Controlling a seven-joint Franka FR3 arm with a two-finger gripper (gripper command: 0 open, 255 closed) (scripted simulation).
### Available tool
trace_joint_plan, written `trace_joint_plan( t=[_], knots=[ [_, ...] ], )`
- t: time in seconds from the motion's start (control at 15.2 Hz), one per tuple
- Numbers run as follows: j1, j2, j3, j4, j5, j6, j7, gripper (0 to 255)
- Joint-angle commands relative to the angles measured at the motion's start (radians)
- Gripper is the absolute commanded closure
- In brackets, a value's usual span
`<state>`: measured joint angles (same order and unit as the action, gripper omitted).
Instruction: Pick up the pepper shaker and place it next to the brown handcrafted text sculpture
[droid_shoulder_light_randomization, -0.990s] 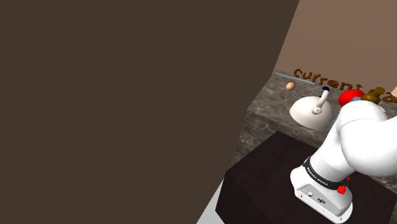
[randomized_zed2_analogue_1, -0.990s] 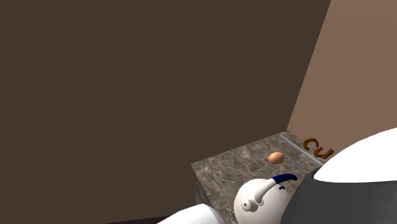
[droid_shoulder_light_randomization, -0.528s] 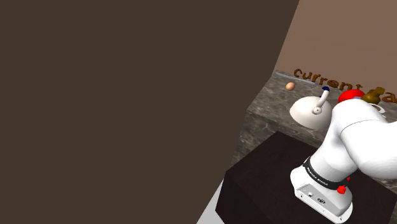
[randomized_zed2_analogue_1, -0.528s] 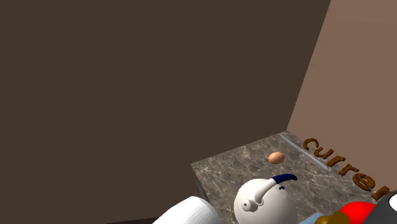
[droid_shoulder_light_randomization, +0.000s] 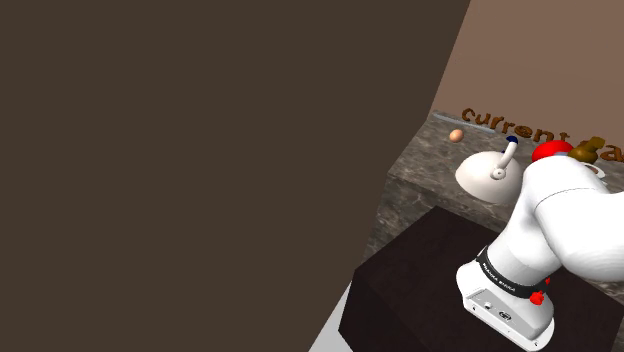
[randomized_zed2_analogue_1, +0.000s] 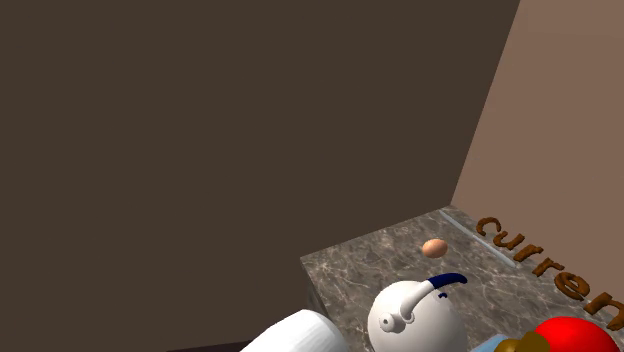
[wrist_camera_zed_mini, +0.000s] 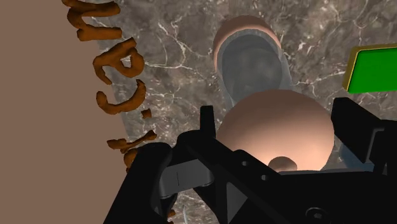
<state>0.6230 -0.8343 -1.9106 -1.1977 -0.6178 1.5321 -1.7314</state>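
- Fingers (wrist_camera_zed_mini: 207, 130) of the gripper (wrist_camera_zed_mini: 275, 124) clamp the tan domed top of the pepper shaker (wrist_camera_zed_mini: 280, 137).
- Pepper shaker sits near the brown text sculpture (wrist_camera_zed_mini: 118, 70), over the marble counter (wrist_camera_zed_mini: 184, 70).
- Green block (wrist_camera_zed_mini: 372, 67) lies farther from the text sculpture, past the pepper shaker.

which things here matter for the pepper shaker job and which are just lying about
Job: pepper shaker, clasped by the gripper; brown text sculpture beside it.
Lying about: egg; white domed thing with a blue-tipped handle; red round thing; small brown thing; green block.
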Motion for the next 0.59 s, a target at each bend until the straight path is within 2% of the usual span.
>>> trace_joint_plan(
  t=[0.0,0.53],
  knots=[
    [-0.021,-0.001,0.003,-0.04,-0.002,0.029,0.004,255],
    [-0.055,-0.026,-0.009,-0.138,-0.024,0.12,0.019,255]
  ],
)
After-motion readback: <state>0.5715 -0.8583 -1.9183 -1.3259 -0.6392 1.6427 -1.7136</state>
